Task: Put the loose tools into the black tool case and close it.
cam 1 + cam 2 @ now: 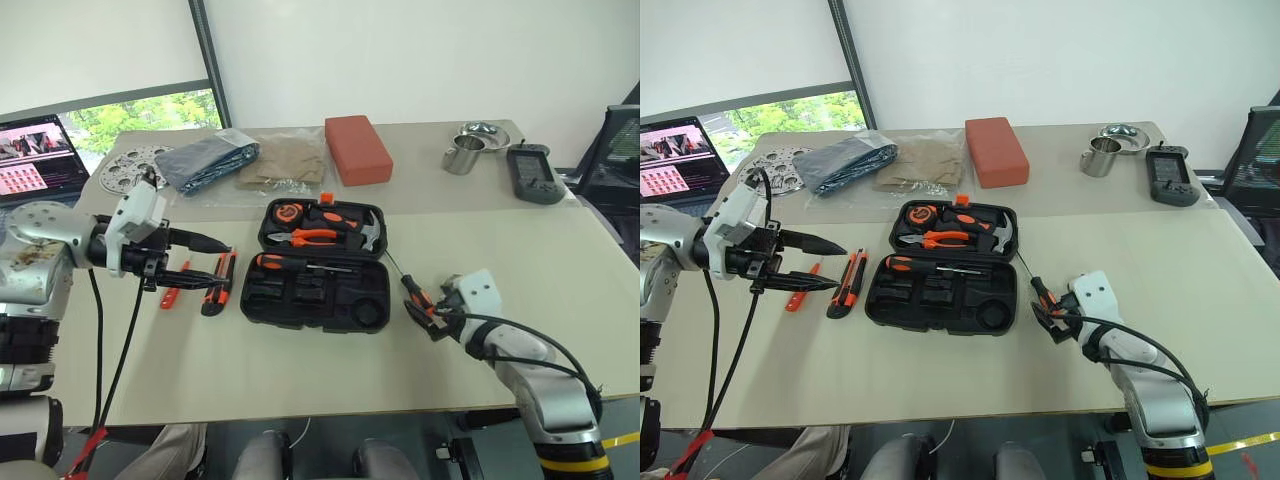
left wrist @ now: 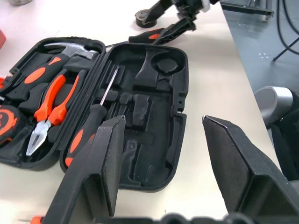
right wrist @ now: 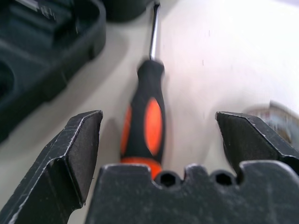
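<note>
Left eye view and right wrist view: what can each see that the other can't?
The left eye view alone has the red block, steel cup, utility knife and left gripper, open over the table. The right wrist view alone has the right gripper's fingers close up, spread wide. Both have the screwdriver beside the open tool case.

Bright, even light across the pale table; soft shadows hug the black tool case; daylight glows at the window; up close the screwdriver smears, perhaps motion blur; a grey object at the frame edge is unreadable.
</note>
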